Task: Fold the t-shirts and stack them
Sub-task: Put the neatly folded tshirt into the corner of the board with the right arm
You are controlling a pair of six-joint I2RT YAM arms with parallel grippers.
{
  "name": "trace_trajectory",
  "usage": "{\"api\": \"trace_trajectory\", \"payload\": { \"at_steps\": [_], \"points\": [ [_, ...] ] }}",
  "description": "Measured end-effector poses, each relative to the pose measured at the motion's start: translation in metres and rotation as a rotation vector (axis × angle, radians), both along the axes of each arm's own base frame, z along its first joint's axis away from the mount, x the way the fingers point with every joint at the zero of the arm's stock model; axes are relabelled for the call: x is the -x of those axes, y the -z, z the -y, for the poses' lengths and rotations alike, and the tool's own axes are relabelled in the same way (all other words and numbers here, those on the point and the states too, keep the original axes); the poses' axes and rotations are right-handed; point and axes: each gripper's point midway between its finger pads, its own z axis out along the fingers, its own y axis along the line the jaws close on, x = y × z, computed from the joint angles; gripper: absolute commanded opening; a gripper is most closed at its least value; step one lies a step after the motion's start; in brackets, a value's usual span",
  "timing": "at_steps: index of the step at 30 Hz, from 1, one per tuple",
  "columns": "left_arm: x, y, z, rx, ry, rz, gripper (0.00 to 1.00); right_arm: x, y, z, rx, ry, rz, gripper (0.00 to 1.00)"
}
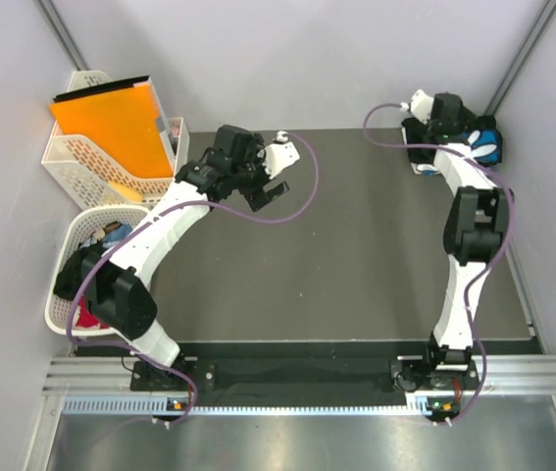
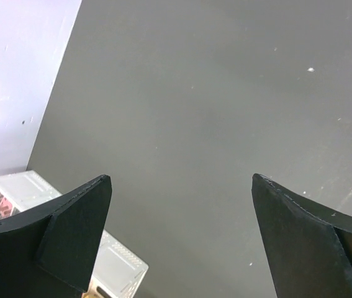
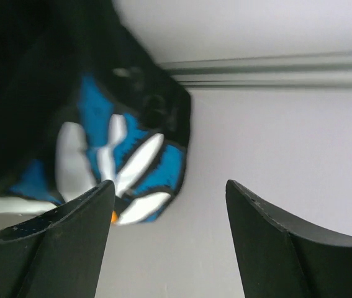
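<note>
Both your arms reach to the far side of the table [image 1: 356, 255], hands empty.
Your left gripper [image 2: 182, 186] hangs left of centre, elbow bent, fingers spread wide; your right gripper [image 3: 169, 186], arm stretched, stands open beside the black flower-print t-shirt [image 3: 120, 149] in the far right corner.

White arms [image 1: 165, 228] with black joints trail purple cables [image 1: 315, 182]; pincer [image 2: 179, 180] fingers [image 2: 76, 230] are matte black wedges.

Even, bright light is given from overhead, and only faint, soft shadows are cast on the dark grey matte tabletop [image 1: 356, 255]. Glare is seen along the ribbed metal rail [image 1: 307, 404] at its near edge. In the right wrist view, the black cloth t-shirt with a white-and-blue print [image 3: 113, 155] is blurred.
</note>
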Motion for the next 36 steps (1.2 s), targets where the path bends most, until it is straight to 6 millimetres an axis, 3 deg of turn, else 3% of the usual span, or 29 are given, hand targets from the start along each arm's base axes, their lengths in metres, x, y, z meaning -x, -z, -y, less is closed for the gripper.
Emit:
{"api": "trace_trajectory", "payload": {
  "at_steps": [2,5,11,17,25,29,33,36],
  "points": [
    [0.0,0.002,-0.003,-0.013,-0.007,0.003,0.99,-0.009,0.032,0.003,0.072,-0.013,-0.068,0.73],
    [0.001,0.009,-0.006,-0.033,-0.012,-0.008,0.99,-0.027,0.063,0.005,0.179,-0.034,-0.129,0.73],
    [-0.001,0.011,-0.011,-0.059,-0.02,0.002,0.99,-0.047,0.061,0.001,0.338,-0.086,-0.13,0.74],
    [-0.003,0.01,-0.014,-0.077,-0.024,0.016,0.99,-0.039,0.083,-0.002,0.43,-0.122,-0.174,0.75],
    [-0.006,0.003,-0.014,-0.077,-0.027,0.036,0.99,-0.028,0.073,-0.001,0.432,-0.104,-0.159,0.77],
    [-0.008,0.001,-0.015,-0.061,-0.051,0.041,0.99,-0.024,0.057,0.004,0.403,-0.044,-0.106,0.78],
    [-0.012,-0.01,-0.018,-0.032,-0.097,0.065,0.99,-0.014,0.027,0.007,0.315,0.02,-0.037,0.81],
    [-0.015,-0.025,-0.022,0.005,-0.147,0.101,0.99,0.0,-0.014,0.004,0.221,0.053,0.036,0.88]
  ]
}}
